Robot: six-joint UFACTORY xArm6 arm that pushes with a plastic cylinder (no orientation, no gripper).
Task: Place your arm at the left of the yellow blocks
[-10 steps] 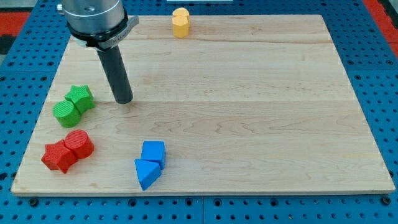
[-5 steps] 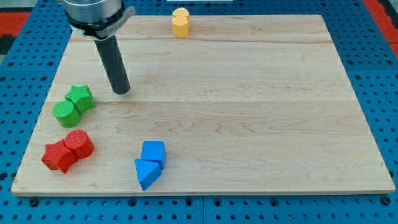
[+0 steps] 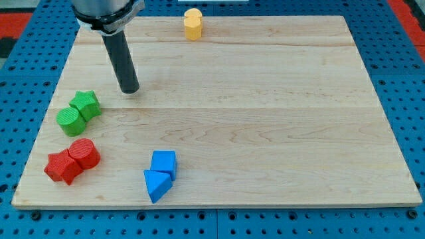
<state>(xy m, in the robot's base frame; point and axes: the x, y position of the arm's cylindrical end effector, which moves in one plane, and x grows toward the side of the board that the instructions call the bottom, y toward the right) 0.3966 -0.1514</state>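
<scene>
Yellow block (image 3: 192,24), apparently a hexagonal prism, stands at the far edge of the board (image 3: 265,119), well to the right of and beyond your rod. You see my tip (image 3: 130,90) resting on bare wood, touching nothing and holding nothing. Just left and nearer sit the green star (image 3: 87,104) and green cylinder (image 3: 70,120). Nearer still lie two red blocks (image 3: 72,160), and two blue blocks (image 3: 159,174).

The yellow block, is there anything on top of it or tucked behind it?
Nothing sits on the yellow block; its top is bare. Behind it, a second yellow block, the board edge and blue pegboard show. What lies directly behind it is partly hidden.
</scene>
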